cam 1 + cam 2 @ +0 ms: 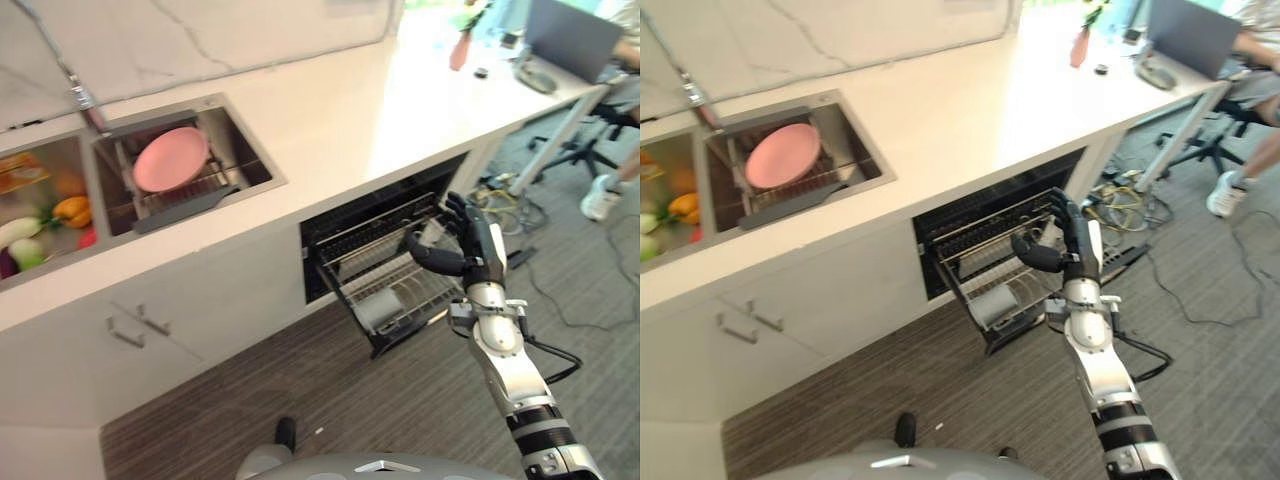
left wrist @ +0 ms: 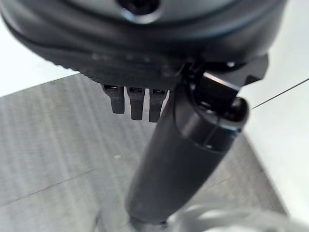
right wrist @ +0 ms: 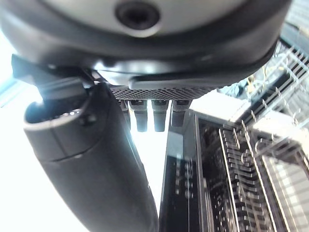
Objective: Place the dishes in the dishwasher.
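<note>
A pink plate [image 1: 170, 158] leans in a wire drying rack inside the right sink basin [image 1: 245, 150]. Under the counter the dishwasher [image 1: 385, 200] stands open with its wire rack [image 1: 345, 285] pulled out over the floor. A pale cylindrical cup [image 1: 378, 308] lies in that rack. My right hand [image 1: 472, 245] hovers just right of the rack's outer end, open, thumb pointing toward the rack, holding nothing. The right wrist view shows this hand [image 3: 87, 159] before the rack's tines [image 3: 241, 159]. My left hand [image 2: 183, 145] hangs open over the wood-grain floor, holding nothing.
The left basin [image 1: 40, 225] holds vegetables, and a faucet [image 1: 85, 100] rises behind the sinks. The white counter [image 1: 350, 110] runs to the right. A person sits at a desk with a laptop [image 1: 570, 35] at far right; cables [image 1: 500, 195] lie on the floor there.
</note>
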